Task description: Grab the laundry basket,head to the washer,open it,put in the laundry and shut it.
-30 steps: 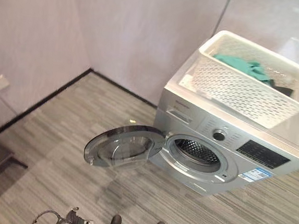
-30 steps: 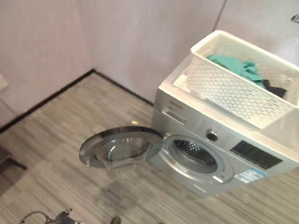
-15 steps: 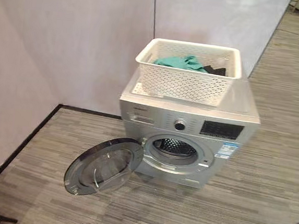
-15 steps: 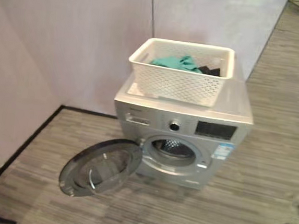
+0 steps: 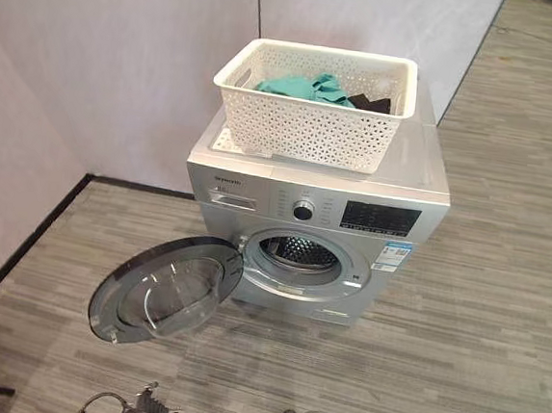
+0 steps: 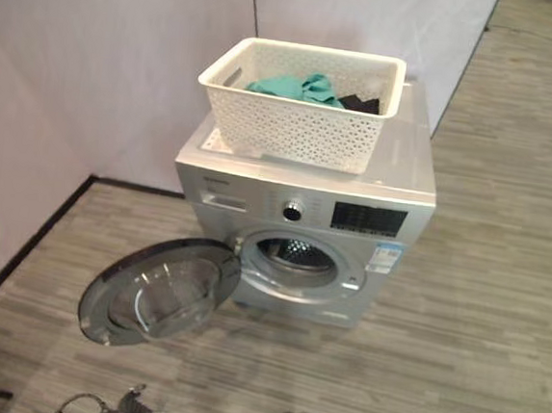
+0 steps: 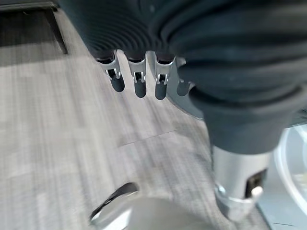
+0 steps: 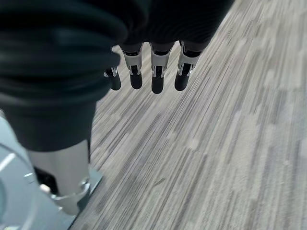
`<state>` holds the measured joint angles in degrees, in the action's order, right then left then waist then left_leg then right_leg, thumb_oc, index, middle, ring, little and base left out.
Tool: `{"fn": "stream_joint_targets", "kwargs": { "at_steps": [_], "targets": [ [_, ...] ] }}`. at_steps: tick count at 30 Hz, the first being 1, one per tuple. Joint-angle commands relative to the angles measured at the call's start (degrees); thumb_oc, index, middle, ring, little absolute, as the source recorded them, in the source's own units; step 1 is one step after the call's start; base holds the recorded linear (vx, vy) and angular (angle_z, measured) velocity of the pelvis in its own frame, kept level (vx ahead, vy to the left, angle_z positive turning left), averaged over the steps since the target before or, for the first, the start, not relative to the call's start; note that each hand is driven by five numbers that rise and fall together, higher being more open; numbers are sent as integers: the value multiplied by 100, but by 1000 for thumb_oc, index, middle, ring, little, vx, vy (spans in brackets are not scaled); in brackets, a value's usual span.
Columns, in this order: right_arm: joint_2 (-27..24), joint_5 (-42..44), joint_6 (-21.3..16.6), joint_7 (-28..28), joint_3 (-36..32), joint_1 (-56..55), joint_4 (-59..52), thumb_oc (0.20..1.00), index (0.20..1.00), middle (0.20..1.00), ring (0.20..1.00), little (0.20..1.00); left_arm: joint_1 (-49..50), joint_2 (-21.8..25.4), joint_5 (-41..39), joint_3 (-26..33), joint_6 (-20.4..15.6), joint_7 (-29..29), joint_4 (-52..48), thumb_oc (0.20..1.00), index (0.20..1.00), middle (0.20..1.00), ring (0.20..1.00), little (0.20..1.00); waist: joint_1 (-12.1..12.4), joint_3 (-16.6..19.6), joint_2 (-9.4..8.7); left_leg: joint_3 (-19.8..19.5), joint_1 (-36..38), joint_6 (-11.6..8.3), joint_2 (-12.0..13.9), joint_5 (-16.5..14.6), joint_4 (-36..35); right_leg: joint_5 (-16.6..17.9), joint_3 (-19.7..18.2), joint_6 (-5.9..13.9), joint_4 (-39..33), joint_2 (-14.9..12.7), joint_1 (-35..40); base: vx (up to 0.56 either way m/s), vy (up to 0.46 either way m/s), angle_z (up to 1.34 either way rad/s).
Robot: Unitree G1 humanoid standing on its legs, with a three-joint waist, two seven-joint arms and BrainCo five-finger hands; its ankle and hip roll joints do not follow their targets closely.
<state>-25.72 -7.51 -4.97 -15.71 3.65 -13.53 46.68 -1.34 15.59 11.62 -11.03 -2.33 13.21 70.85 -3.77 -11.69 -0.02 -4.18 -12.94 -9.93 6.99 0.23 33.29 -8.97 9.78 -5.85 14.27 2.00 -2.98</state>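
In the left eye view the white laundry basket sits on top of the silver washer, its long axis running left to right, with green and dark laundry inside. The round washer door hangs open to the left, over the wood-look floor.

In the left wrist view the left hand hangs down, fingers straight and relaxed (holding nothing).

The right wrist view shows the right hand likewise, fingers straight, empty above the floor.
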Motion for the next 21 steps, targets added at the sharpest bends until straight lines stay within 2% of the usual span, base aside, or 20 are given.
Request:
{"fn": "stream_joint_targets", "kwargs": {
  "at_steps": [1,3,6,8,9,10,11,15,16,17,19,21],
  "targets": [
    [-547,-154,-223,230,-157,209,-488,1000,1000,1000,1000,1000,-359,179,55,9,-69,61,102,1000,1000,1000,1000,1000,17,18,-58,358,-78,463,-411,395,-743,264,-289,667,-1359,-250,916,106,-34,-8],
    [-607,-145,-226,132,-339,232,-746,1000,1000,1000,1000,1000,-392,215,113,15,-56,61,161,1000,1000,1000,1000,1000,7,-23,-87,896,-509,450,-71,604,-1298,180,-263,695,-1370,-246,939,134,9,2],
    [-739,-392,-255,-108,-523,328,-1323,1000,1000,1000,1000,1000,-481,218,140,68,-8,77,326,1000,1000,1000,1000,1000,63,-45,-64,1057,-565,402,183,943,-2280,32,-285,795,-1337,-194,1061,188,77,-21],
    [-742,-444,-241,-150,-545,343,-1410,1000,1000,1000,1000,1000,-492,202,146,61,-7,81,347,1000,1000,1000,1000,1000,81,-37,-64,1017,-510,394,180,987,-2368,17,-297,827,-1340,-215,1085,175,119,-24],
    [-875,-669,-216,-221,-577,474,-1724,1000,1000,1000,1000,1000,-434,201,163,102,-3,71,322,1000,1000,1000,1000,1000,122,13,-78,835,-405,434,85,864,-2398,-84,-381,944,-1317,-303,1174,212,173,-49],
    [-876,-672,-210,-218,-583,469,-1734,1000,1000,1000,1000,1000,-435,199,163,101,-2,70,320,1000,1000,1000,1000,1000,127,18,-67,835,-413,437,93,883,-2411,-68,-384,944,-1319,-294,1161,342,317,-33],
    [-914,-853,-222,-253,-663,492,-2074,1000,1000,1000,1000,1000,-368,207,214,157,-6,105,340,1000,1000,1000,1000,1000,171,136,-142,823,-444,550,-83,616,-2124,-112,-468,1055,-1266,-489,1220,259,257,-12],
    [-893,-1073,-207,-281,-809,555,-2861,1000,1000,1000,1000,1000,-180,300,354,241,-12,97,314,1000,1000,1000,1000,1000,305,298,-362,1092,-386,790,-259,10,-1633,-153,-684,1248,-1056,-786,1182,246,246,-23],
    [-889,-1076,-198,-276,-816,548,-2876,1000,1000,1000,1000,1000,-179,302,355,241,-11,96,312,1000,1000,1000,1000,1000,317,310,-358,1102,-397,794,-250,35,-1652,-135,-697,1248,-1056,-781,1157,189,242,-80],
    [-958,-1356,-183,-259,-932,525,-3410,1000,1000,1000,1000,1000,-147,348,428,298,-3,53,247,1000,1000,1000,1000,1000,377,396,-458,1241,-281,897,-279,-142,-1676,-56,-755,1387,-885,-874,1038,170,241,-75],
    [-1006,-1538,-192,-234,-1116,488,-4002,1000,1000,1000,1000,1000,-113,410,458,372,31,29,173,1000,1000,1000,1000,1000,420,406,-550,1335,-104,1000,-331,-216,-1794,127,-750,1491,-377,-902,790,176,289,-55],
    [-1051,-1613,-253,-197,-1341,403,-4516,1000,1000,1000,1000,1000,-94,489,445,468,38,39,158,1000,1000,1000,1000,1000,351,368,-574,1355,95,1103,-330,-261,-1974,436,-679,1599,292,-911,378,80,215,-64]
  ]
}}
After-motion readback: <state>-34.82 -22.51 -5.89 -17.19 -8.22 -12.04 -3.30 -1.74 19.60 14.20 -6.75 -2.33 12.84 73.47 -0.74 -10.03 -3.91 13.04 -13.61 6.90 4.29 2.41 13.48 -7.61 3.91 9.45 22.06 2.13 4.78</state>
